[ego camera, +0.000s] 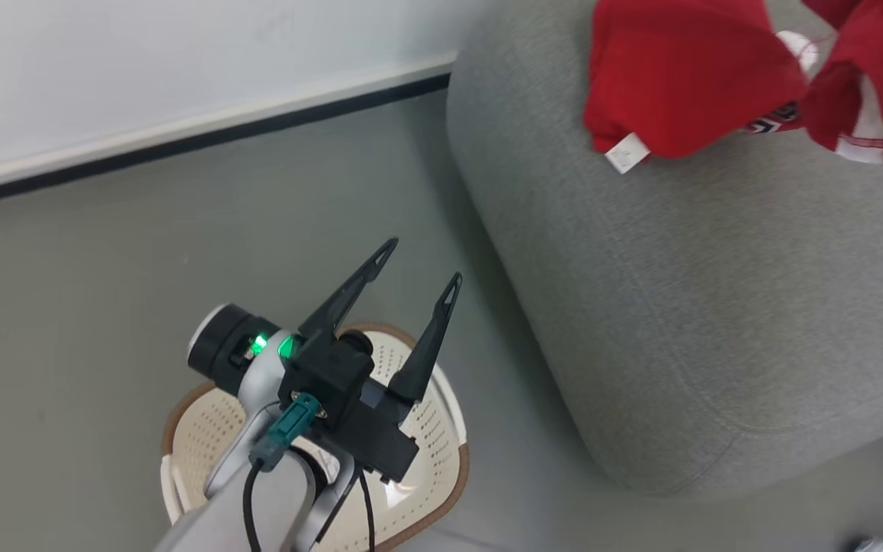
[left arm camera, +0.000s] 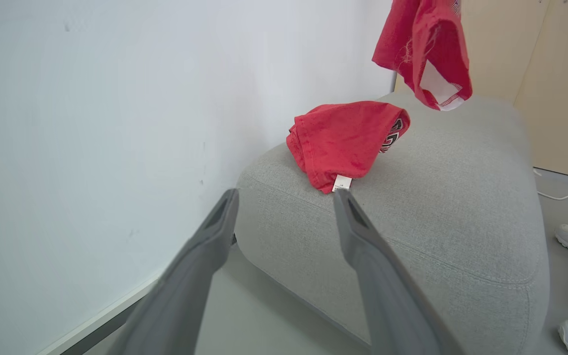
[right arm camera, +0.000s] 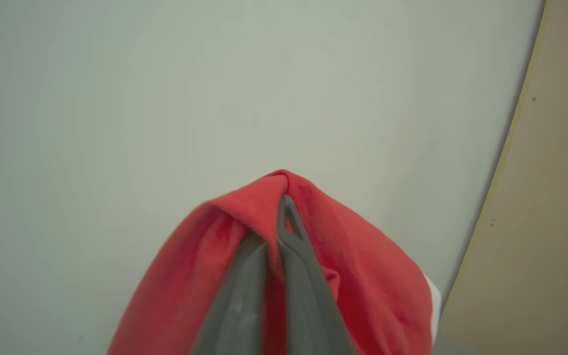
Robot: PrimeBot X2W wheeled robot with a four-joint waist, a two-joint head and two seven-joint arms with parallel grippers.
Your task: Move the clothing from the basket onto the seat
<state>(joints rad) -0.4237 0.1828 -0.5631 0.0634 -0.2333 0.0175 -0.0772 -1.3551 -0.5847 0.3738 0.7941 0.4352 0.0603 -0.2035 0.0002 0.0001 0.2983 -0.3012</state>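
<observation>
One red garment (ego camera: 671,84) lies on the far part of the seat (ego camera: 679,307). The right gripper (right arm camera: 278,212), jaws pinching the second garment (ego camera: 867,84), holds it above the seat. The left gripper (ego camera: 423,261) has its jaws spread over the basket (ego camera: 204,437). When released, the cloth may catch on the jaws.

The left gripper (ego camera: 423,261) stands at about 7 o'clock with its two dark fingers spread wide, pointing toward 1 o'clock, above the cream basket (ego camera: 208,425) on the grey floor (ego camera: 104,268). The grey seat (ego camera: 717,307) takes up the side from 1 to 4 o'clock. On it at 1 o'clock lies a folded red garment (ego camera: 679,84) with a white tag (ego camera: 625,153); a second red garment (ego camera: 871,84) is just beside it toward 2 o'clock. A white wall (ego camera: 142,69) runs across 10 to 11 o'clock.
</observation>
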